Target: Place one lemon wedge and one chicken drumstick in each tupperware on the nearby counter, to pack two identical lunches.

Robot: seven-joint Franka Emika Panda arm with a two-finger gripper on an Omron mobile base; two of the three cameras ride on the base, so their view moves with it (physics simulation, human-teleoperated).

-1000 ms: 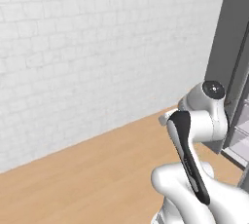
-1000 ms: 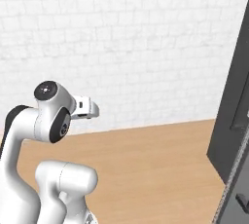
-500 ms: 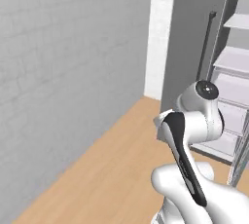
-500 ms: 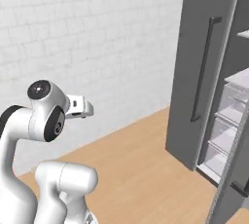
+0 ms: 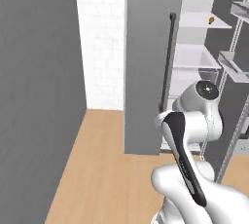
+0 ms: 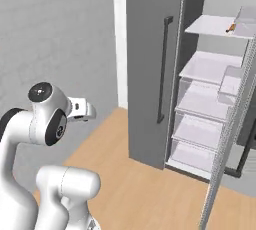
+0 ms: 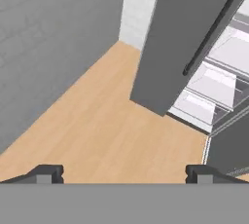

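Observation:
My gripper (image 7: 124,174) is open and holds nothing. Its two dark fingertips (image 7: 46,173) stand wide apart over the wooden floor (image 7: 112,121). A small orange-brown piece, apparently a chicken drumstick (image 6: 231,27), lies on the top shelf (image 6: 210,26) of the open fridge. It shows as a tiny orange spot (image 5: 211,21) in the left base view, too small to make out further. The arm is folded up close to the base, well short of the fridge. The lemon wedges, the tupperwares and the counter are out of view.
The grey fridge door (image 5: 146,72) with its dark vertical handle (image 6: 162,69) stands shut ahead, and the door to its right is open. White shelves (image 6: 205,99) sit inside, and wire door racks (image 6: 230,124) are at the right. A grey wall (image 5: 34,96) runs along the left, with a white brick strip (image 5: 99,38) beyond it.
The whole picture has swung as the base turned: the white brick wall slid away to the left and the open fridge came to the front. The gripper stayed open.

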